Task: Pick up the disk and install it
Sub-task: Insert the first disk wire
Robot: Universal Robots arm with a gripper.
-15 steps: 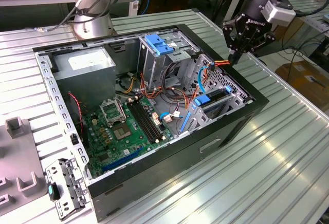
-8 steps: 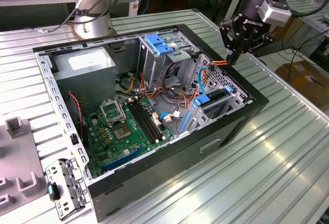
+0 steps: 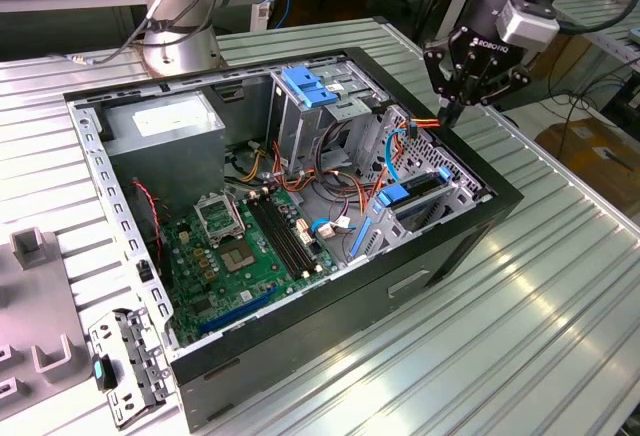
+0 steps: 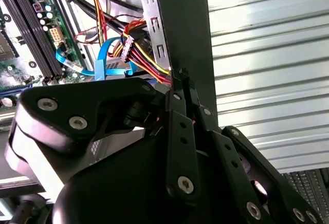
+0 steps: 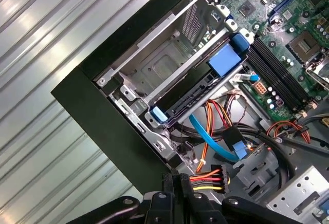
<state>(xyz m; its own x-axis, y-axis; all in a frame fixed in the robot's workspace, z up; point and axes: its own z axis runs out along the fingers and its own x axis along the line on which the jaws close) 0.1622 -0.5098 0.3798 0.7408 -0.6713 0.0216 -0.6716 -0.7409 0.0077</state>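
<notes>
Fingers (image 3: 450, 108) nearly closed, power cable wires between. Disk (image 3: 410, 194) with blue bracket sits in drive bay (image 5: 154, 70), apart from fingertips, deeper in case. Power connector (image 5: 222, 176) just beside fingertips. Probably best: move slow, keep tips off loose wires (image 4: 144, 62), not scrape case wall (image 4: 185, 29).

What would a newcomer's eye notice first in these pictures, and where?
The open computer case lies on a ribbed metal table, its green motherboard exposed. At the case's edge on the exterior view's right, the black gripper hangs nearly shut on red and yellow wires.
</notes>
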